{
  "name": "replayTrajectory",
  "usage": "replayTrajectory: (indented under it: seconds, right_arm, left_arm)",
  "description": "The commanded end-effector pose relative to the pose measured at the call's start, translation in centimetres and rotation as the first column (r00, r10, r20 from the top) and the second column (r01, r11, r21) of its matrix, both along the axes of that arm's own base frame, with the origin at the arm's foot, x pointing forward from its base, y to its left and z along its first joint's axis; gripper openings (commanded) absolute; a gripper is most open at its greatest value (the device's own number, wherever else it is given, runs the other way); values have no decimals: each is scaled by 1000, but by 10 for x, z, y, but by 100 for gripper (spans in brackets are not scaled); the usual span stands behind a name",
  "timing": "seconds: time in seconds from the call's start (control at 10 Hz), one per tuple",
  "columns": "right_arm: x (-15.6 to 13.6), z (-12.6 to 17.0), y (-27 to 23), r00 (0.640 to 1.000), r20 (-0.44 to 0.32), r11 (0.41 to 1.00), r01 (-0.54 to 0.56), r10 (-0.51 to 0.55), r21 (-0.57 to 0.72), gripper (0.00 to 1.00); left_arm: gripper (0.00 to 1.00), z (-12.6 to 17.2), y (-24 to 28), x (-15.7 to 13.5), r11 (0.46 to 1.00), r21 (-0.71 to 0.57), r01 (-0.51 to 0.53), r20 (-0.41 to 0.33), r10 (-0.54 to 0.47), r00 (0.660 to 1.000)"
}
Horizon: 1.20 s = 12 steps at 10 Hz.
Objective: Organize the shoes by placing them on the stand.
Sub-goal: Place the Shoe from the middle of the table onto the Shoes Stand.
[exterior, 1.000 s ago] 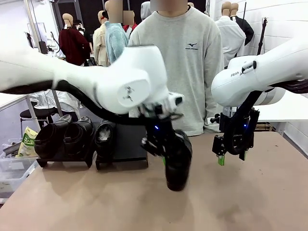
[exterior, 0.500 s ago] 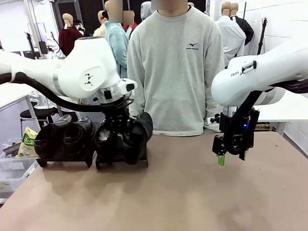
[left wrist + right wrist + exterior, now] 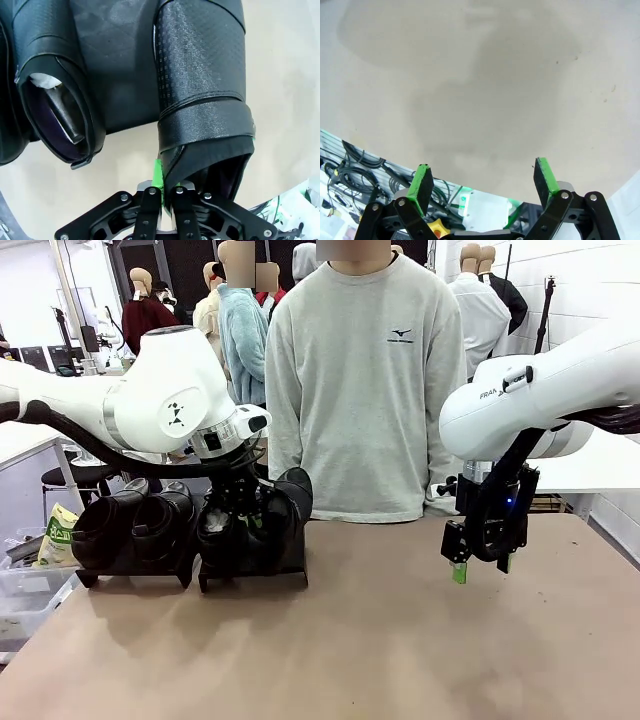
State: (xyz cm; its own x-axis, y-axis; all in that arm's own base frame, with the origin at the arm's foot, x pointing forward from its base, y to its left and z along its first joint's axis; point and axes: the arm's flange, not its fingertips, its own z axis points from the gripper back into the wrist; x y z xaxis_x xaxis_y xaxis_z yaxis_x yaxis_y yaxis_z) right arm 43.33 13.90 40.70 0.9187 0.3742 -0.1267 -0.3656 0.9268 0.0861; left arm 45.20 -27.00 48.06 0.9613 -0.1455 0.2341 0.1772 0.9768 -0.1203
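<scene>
Left gripper (image 3: 161, 192) jaws clamped on the heel rim of one shoe (image 3: 202, 90), over the right side of the stand (image 3: 285, 565). Right gripper (image 3: 480, 570) jaws apart, holding nothing, above bare table (image 3: 400, 640). Four shoes counted; two others (image 3: 150, 525) sit on the stand at far left, the third on the right-hand stand beside the held shoe, partly hidden.

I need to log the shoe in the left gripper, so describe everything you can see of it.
The shoe is black, leather-looking, with a finely perforated upper, a smooth glossy band across it and an open collar. The left gripper is shut on the collar's edge, its green pad against the rim. In the front view the shoe hangs at the right end of the black stand, beside another shoe with white stuffing inside. Whether it rests on the stand is unclear.
</scene>
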Motion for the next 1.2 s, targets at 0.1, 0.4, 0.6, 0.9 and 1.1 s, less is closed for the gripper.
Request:
replayTrajectory:
  seconds: [0.1, 0.4, 0.6, 0.9, 1.1]
  right_arm:
    - [-1, 1, 1, 1000, -9, 1000, 3, -3, -3, 100]
    - [-1, 1, 1, 1000, -9, 1000, 3, -3, -3, 100]
    - [-1, 1, 1, 1000, -9, 1000, 3, -3, -3, 100]
    - [-1, 1, 1, 1000, -9, 1000, 3, -3, -3, 100]
    - [-1, 1, 1, 1000, -9, 1000, 3, -3, -3, 100]
  left_arm:
    - [0, 0, 0, 0, 1000, 0, 0, 0, 0, 1000]
    - [0, -17, 15, 35, 999, -42, 16, 103, -11, 995]
    - [0, -29, 24, 54, 995, -95, 1, 144, 13, 990]
    - [0, -35, 26, 67, 992, -120, -36, 175, 57, 983]
    - [0, -41, 31, 74, 985, -154, -73, 180, 101, 978]
